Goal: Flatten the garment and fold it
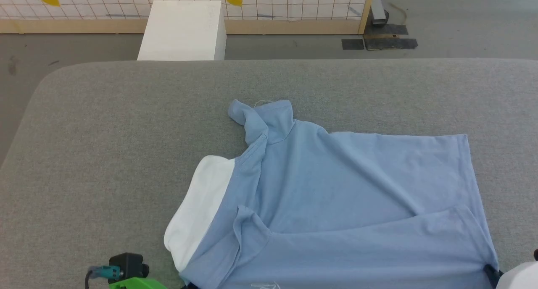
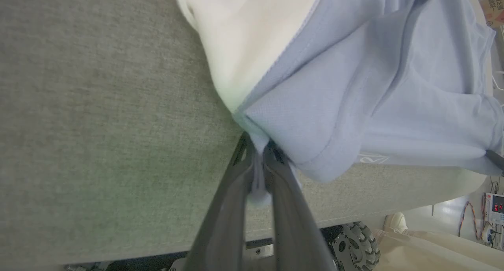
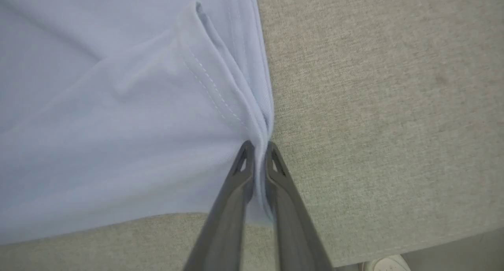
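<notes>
You are holding the garment (image 1: 336,184) by its two near corners. It is lying on the grey padded table (image 1: 126,133), stretching from one gripper across to the other. Your left gripper (image 2: 258,160) is pinching a tuck of blue cloth, jaws nearly together, with the white collar (image 2: 244,38) lying just beyond its fingertips. Your right gripper (image 3: 259,154) is nipping the gathered hem corner, fingers narrow with fabric between them.

The shirt's long axis is running from gripper to gripper, collar pointing out past the left one and the hem (image 1: 470,175) running away ahead of the right one.

By my reckoning you are only partway through folding. The body is spreading fairly smooth, but the far sleeve (image 1: 260,121) is bunching, diagonal creases are crossing the middle, and a strip along the edge nearest both grippers is lying doubled over. The folding itself is already looking started.
</notes>
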Robot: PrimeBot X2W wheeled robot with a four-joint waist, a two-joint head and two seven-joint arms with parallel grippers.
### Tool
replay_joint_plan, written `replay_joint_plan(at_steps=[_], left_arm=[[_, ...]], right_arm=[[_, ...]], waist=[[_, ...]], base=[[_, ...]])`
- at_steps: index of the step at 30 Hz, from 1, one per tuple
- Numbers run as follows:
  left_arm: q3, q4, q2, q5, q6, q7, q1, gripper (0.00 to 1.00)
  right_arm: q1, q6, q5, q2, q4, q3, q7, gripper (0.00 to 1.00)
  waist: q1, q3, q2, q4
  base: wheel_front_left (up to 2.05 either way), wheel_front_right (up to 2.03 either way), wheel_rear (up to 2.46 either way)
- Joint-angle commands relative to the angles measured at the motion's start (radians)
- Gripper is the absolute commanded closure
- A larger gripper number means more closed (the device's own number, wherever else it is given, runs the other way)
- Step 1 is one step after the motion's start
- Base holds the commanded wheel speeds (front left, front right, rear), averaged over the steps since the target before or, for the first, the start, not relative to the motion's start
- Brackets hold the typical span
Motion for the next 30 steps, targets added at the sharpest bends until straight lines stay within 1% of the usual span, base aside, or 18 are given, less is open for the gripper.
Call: replay_joint_plan(at_steps=[1, 2, 3, 7, 10, 13, 17, 20, 22, 25, 30], left_arm=[[0.006, 0.019, -0.003, 0.005, -0.007, -0.016, -0.028, 0.66], [0.006, 0.027, -0.006, 0.008, -0.010, -0.024, -0.035, 0.50], [0.008, 0.035, -0.009, 0.011, -0.014, -0.036, -0.043, 0.00], [0.014, 0.053, -0.018, 0.002, -0.025, -0.056, -0.050, 0.00], [0.023, 0.042, -0.014, -0.007, -0.025, -0.059, -0.031, 0.00], [0.045, -0.008, -0.006, -0.017, -0.017, -0.072, 0.005, 0.00], [0.088, -0.106, 0.016, 0.029, -0.002, -0.149, 0.032, 0.00], [0.112, -0.161, 0.022, 0.109, 0.008, -0.253, 0.022, 0.00], [0.112, -0.174, 0.011, 0.146, 0.007, -0.313, 0.010, 0.00], [0.114, -0.169, -0.013, 0.203, 0.006, -0.417, -0.015, 0.00], [0.104, -0.110, -0.059, 0.316, 0.024, -0.606, -0.055, 0.00]], right_arm=[[-0.003, -0.002, -0.001, -0.001, 0.014, 0.003, -0.019, 0.00], [-0.005, -0.002, -0.003, -0.001, 0.022, 0.007, -0.026, 0.00], [-0.008, -0.002, -0.002, -0.001, 0.030, 0.011, -0.034, 0.00], [-0.009, -0.002, 0.013, -0.001, 0.037, 0.012, -0.045, 0.00], [-0.004, -0.002, 0.026, -0.001, 0.012, 0.002, -0.038, 0.00], [-0.001, -0.002, 0.040, -0.001, -0.042, -0.014, -0.026, 0.00], [-0.011, -0.002, 0.031, -0.001, -0.137, -0.037, -0.054, 0.00], [-0.031, -0.002, 0.005, -0.001, -0.185, -0.035, -0.141, 0.00], [-0.040, -0.002, -0.009, -0.001, -0.200, -0.015, -0.211, 0.00], [-0.051, -0.002, -0.027, -0.001, -0.205, 0.035, -0.327, 0.00], [-0.048, -0.002, -0.046, -0.001, -0.166, 0.118, -0.530, 0.00]], waist=[[0.0000, -0.003, 0.0000, -0.002], [0.0000, -0.005, 0.0000, -0.003], [0.0000, -0.008, 0.0000, -0.004], [0.0000, -0.023, 0.0000, -0.008], [0.0000, -0.038, 0.0000, -0.012], [0.0000, -0.053, 0.0000, -0.017], [0.0000, -0.064, 0.0000, -0.020], [0.0000, -0.066, 0.0000, -0.019], [0.0000, -0.065, 0.0000, -0.020], [0.0000, -0.063, 0.0000, -0.022], [0.0000, -0.059, 0.0000, -0.028]], base=[[0.00, 0.00, 0.00], [0.00, 0.00, 0.00], [0.00, 0.00, 0.00], [0.00, 0.00, 0.00], [0.00, 0.00, 0.00], [0.00, 0.00, 0.00], [0.00, 0.00, 0.00], [0.00, 0.00, 0.00], [0.00, 0.00, 0.00], [0.00, 0.00, 0.00], [0.00, 0.00, 0.00]])
